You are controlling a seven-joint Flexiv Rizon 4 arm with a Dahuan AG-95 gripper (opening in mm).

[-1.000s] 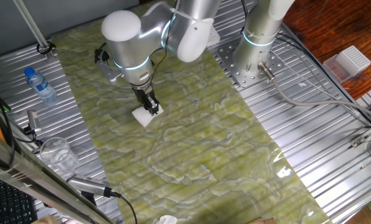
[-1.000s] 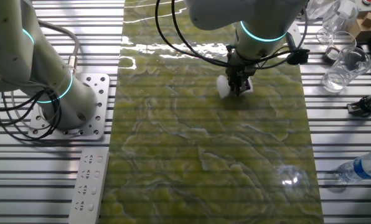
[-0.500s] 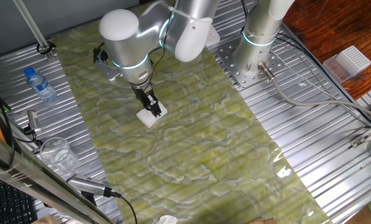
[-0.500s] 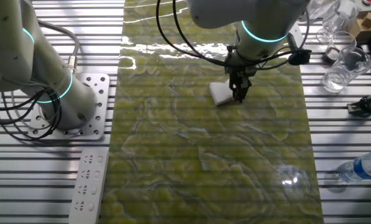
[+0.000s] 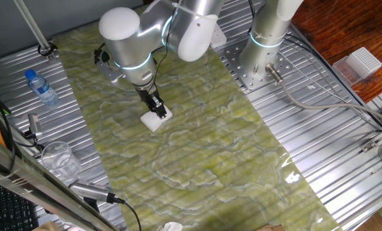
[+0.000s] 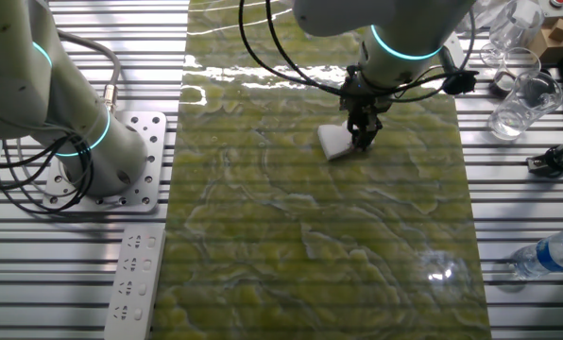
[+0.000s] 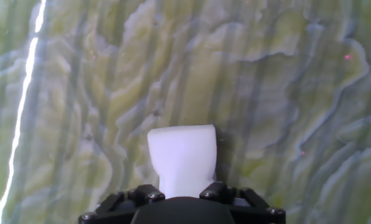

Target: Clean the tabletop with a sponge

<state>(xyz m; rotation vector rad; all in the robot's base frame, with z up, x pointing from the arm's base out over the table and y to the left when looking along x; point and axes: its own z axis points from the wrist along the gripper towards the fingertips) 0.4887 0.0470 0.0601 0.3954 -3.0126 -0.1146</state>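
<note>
The white sponge (image 5: 156, 120) lies pressed on the green-yellow marbled tabletop (image 5: 204, 141), left of its middle in one fixed view. My gripper (image 5: 156, 113) is shut on the sponge and holds it from above. In the other fixed view the sponge (image 6: 335, 144) sticks out to the left of the gripper (image 6: 362, 142). In the hand view the sponge (image 7: 183, 157) runs forward from between the dark fingers (image 7: 146, 195), flat against the tabletop (image 7: 285, 93).
A water bottle (image 5: 41, 87) and a clear glass (image 5: 58, 156) stand on the ribbed metal panel left of the sheet. A second arm's base (image 5: 261, 54) is bolted at the far right. A white perforated box (image 5: 362, 62) sits beyond it. A white scrap (image 5: 172, 226) lies at the near edge.
The gripper has risen a little. In the last half second it has hardly moved.
</note>
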